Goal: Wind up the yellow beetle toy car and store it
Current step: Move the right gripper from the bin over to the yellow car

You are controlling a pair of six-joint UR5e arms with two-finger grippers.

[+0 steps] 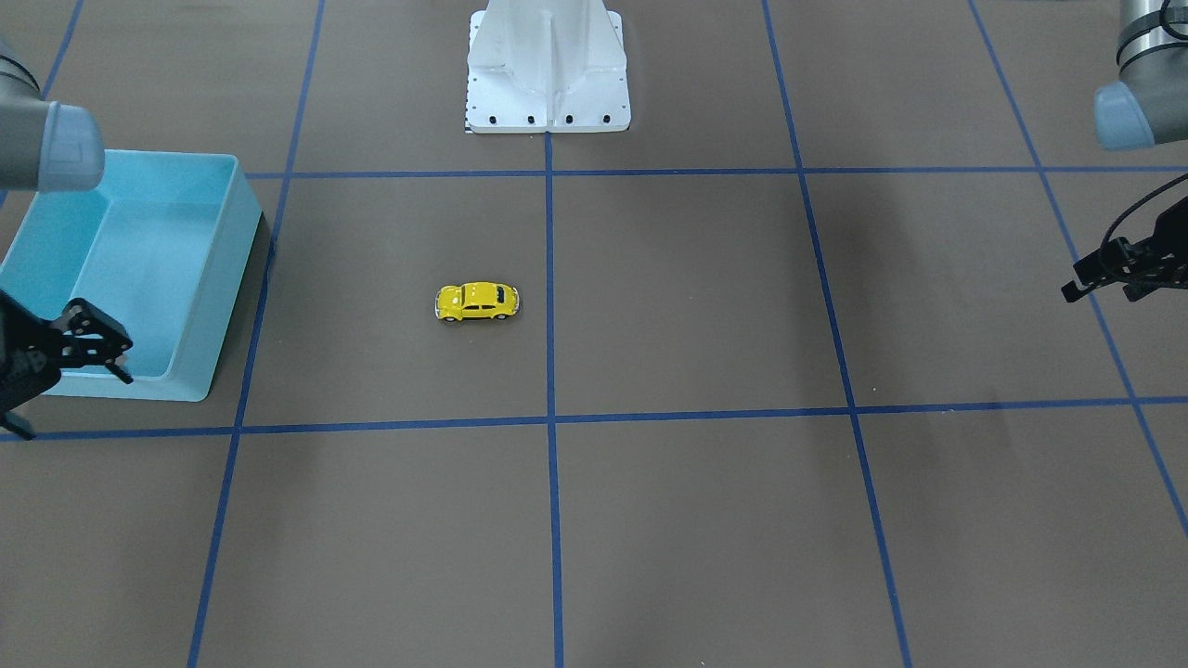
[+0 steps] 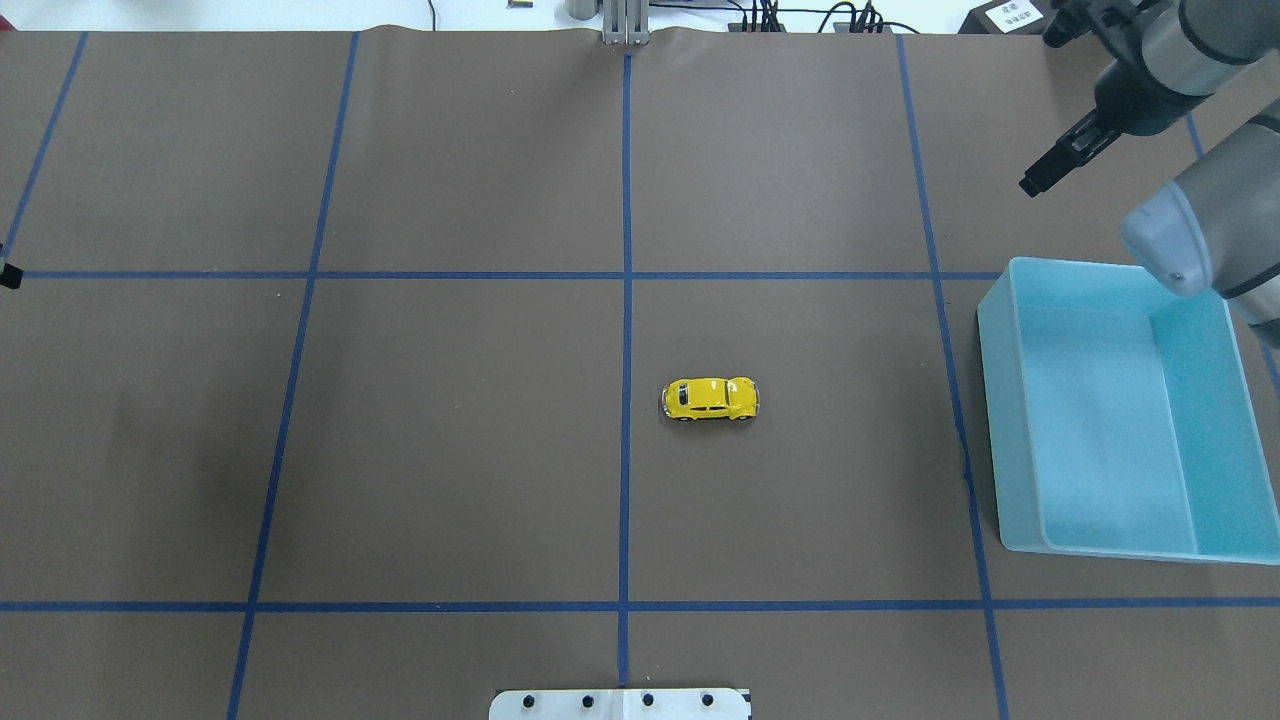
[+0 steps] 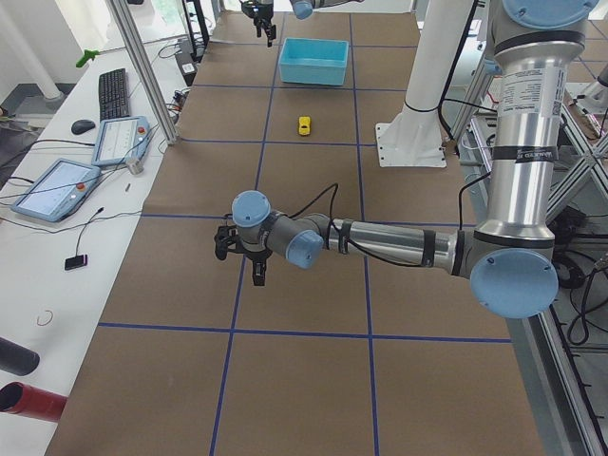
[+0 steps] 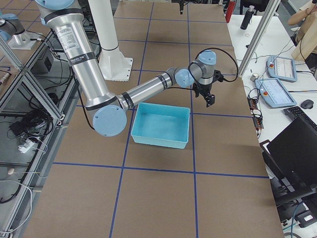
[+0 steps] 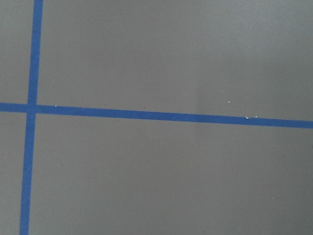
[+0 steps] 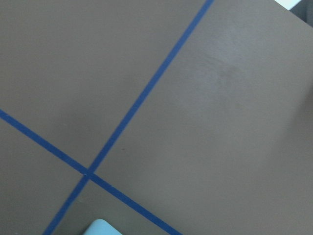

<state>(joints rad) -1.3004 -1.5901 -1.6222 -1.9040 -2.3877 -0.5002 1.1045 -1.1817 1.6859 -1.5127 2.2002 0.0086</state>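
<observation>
Yellow beetle toy car (image 1: 477,301) upright on table (image 1: 696,306) — bin (image 1: 232,278) well apart.

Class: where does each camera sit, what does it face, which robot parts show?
Front-facing: across table, facing base; left tool, right tool.
Overhead: behind base, downward; right arm.
Exterior left: table end; left arm near.
Exterior right: other end; right arm near.
Left wrist: down onto tape; no body.
Right wrist: tape, bin corner; same.
Overhead, front-facing share car.

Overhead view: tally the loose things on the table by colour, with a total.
Yellow: 1, the toy car
Light blue: 1, the bin
Total: 2
</observation>
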